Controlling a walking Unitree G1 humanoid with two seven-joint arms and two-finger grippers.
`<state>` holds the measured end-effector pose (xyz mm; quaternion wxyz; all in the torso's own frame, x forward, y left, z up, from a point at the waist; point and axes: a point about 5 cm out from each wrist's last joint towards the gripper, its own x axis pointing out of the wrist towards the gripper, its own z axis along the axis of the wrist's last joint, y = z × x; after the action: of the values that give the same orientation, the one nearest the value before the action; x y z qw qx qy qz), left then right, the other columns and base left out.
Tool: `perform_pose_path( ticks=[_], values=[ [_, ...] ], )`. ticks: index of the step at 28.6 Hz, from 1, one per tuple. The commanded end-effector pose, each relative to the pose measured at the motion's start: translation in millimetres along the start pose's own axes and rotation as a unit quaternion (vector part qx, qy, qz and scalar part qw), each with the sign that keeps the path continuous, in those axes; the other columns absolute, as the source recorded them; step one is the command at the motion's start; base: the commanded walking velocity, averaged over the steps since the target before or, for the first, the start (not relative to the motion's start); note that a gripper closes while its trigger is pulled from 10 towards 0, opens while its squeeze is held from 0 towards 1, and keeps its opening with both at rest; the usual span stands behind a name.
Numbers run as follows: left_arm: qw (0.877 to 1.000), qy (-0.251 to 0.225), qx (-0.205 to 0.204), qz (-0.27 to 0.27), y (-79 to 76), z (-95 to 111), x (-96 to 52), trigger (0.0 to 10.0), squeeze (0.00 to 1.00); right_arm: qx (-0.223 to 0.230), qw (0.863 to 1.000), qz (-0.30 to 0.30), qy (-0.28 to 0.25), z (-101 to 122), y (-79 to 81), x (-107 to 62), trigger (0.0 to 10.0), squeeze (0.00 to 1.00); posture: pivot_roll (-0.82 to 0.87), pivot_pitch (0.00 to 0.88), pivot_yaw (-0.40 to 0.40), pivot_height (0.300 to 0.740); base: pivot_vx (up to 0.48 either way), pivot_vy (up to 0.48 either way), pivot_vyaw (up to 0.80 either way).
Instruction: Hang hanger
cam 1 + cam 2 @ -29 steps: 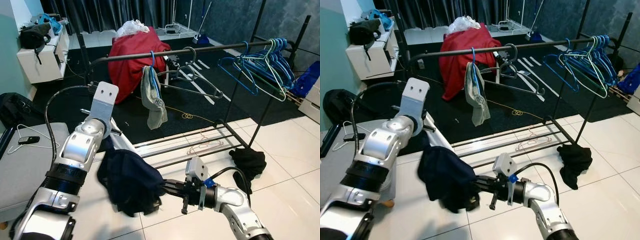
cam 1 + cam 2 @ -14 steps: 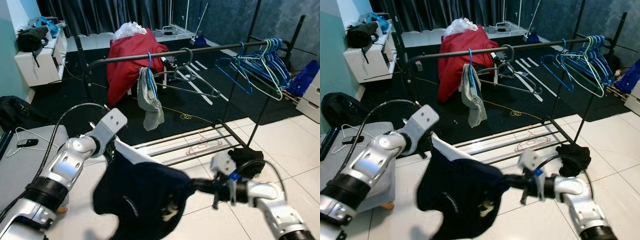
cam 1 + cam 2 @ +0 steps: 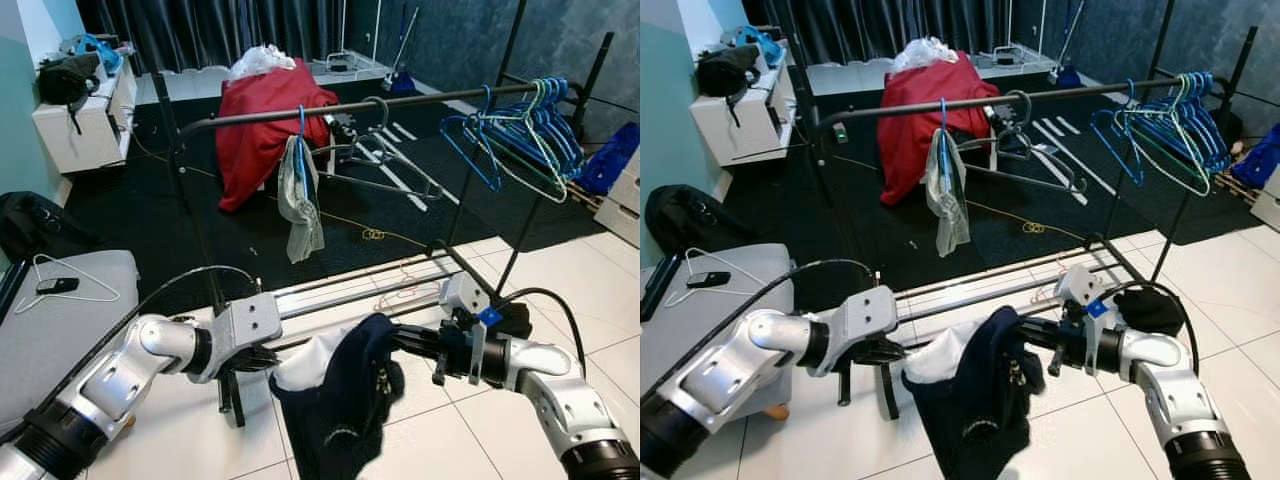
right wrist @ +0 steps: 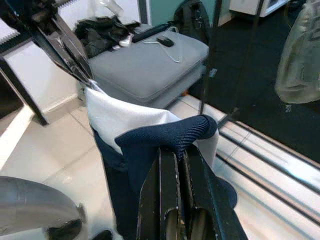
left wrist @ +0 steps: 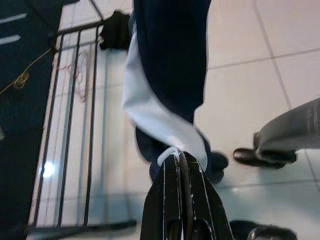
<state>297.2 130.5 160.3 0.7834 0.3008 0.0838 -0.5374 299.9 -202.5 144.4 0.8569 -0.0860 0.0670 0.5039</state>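
Navy garment (image 3: 345,400) stretched sideways, hanging down, pinched by left hand (image 3: 268,362) and right hand (image 3: 400,340).

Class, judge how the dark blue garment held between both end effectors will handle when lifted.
Likely floppy: the dark blue garment sags between the left end effector and right end effector. Probably light, since thin fingertip pinches hold it.
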Motion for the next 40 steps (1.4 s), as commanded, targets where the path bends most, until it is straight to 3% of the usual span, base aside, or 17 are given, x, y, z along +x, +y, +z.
perform_pose_path(
  ticks=[1,4,11,12,18,19,21,23,24,26,27,28,29,31,33,35,40],
  values=[
    [1.000,-0.010,-0.004,0.009,0.6,0,-0.6,10.0,0.00,-0.004,1.000,0.021,-0.016,10,2.3,7.1,0.0,0.00,-0.08,0.058,0.024,0.740,0.000,0.000,0.00],
    [1.000,-0.003,0.000,0.029,9.2,-6,-3.7,10.0,0.00,0.024,0.998,0.060,-0.026,17,6.1,7.8,0.0,0.00,-0.09,0.057,0.020,0.740,0.000,0.000,0.00],
    [0.999,0.011,-0.005,0.036,12.6,-14,-8.0,10.0,0.00,0.038,0.996,0.078,-0.025,21,6.4,4.9,0.0,0.00,-0.09,0.057,0.015,0.740,0.000,0.000,0.00],
    [0.998,0.009,-0.024,0.050,16.7,-14,-10.9,10.0,1.00,0.039,0.996,0.080,-0.027,23,5.5,5.1,0.0,0.00,-0.09,0.059,0.013,0.740,0.000,0.000,0.00],
    [0.997,0.016,-0.005,0.079,24.6,-17,-18.3,10.0,1.00,0.046,0.994,0.094,-0.030,29,6.7,7.5,0.0,0.00,-0.09,0.060,0.011,0.740,0.000,0.000,0.00],
    [0.996,0.014,-0.007,0.091,28.3,-18,-22.0,10.0,0.00,0.050,0.993,0.101,-0.032,30,7.4,8.5,0.0,0.00,-0.09,0.060,0.008,0.740,0.000,0.000,0.00],
    [0.995,0.012,-0.010,0.098,30.6,-18,-24.4,10.0,0.00,0.052,0.993,0.105,-0.033,32,7.8,9.0,0.0,0.00,-0.09,0.060,0.008,0.740,0.000,0.000,0.00],
    [0.991,-0.035,-0.035,0.126,38.2,-11,-31.5,10.0,0.00,0.057,0.991,0.117,-0.037,35,8.8,10.6,0.0,0.00,-0.09,0.060,0.005,0.740,0.000,0.000,0.00],
    [0.991,-0.035,-0.035,0.126,38.2,-11,-31.5,10.0,0.00,0.057,0.991,0.117,-0.037,35,8.8,10.6,0.0,0.00,-0.09,0.060,0.005,0.740,0.000,0.000,0.00],
    [0.977,-0.128,-0.085,0.147,43.4,5,-38.9,10.0,0.00,0.072,0.987,0.138,-0.039,38,10.5,11.0,0.0,0.00,-0.09,0.061,-0.004,0.740,0.000,0.000,0.00],
    [0.977,-0.128,-0.085,0.147,43.4,5,-38.9,10.0,0.00,0.072,0.987,0.138,-0.039,38,10.5,11.0,0.0,0.00,-0.09,0.061,-0.004,0.740,0.000,0.000,0.00],
    [0.971,-0.166,-0.121,0.122,39.8,11,-39.9,10.0,0.00,0.079,0.985,0.151,-0.033,39,11.8,10.3,0.0,0.00,-0.09,0.062,-0.007,0.740,0.000,0.000,0.00],
    [0.971,-0.166,-0.121,0.122,39.8,11,-39.9,10.0,0.00,0.079,0.985,0.151,-0.033,39,11.8,10.3,0.0,0.00,-0.09,0.062,-0.007,0.740,0.000,0.000,0.00],
    [0.963,-0.205,-0.168,0.047,23.2,20,-35.1,10.0,0.00,0.087,0.982,0.168,-0.013,38,13.8,7.5,0.0,0.00,-0.10,0.064,-0.008,0.740,0.000,0.000,0.00],
    [0.963,-0.205,-0.168,0.047,23.2,20,-35.1,10.0,0.00,0.087,0.982,0.168,-0.013,38,13.8,7.5,0.0,0.00,-0.10,0.064,-0.008,0.740,0.000,0.000,0.00],
    [0.967,-0.192,-0.169,0.015,13.3,21,-30.2,10.0,0.00,0.078,0.985,0.155,0.001,37,12.0,7.2,0.0,0.00,-0.10,0.064,-0.007,0.740,0.000,0.000,0.00],
    [0.984,-0.114,-0.138,0.010,2.1,14,-17.8,10.0,0.00,0.046,0.997,0.054,0.041,31,-1.2,10.5,0.0,0.00,-0.10,0.064,-0.003,0.740,0.000,0.000,0.00]
  ],
)
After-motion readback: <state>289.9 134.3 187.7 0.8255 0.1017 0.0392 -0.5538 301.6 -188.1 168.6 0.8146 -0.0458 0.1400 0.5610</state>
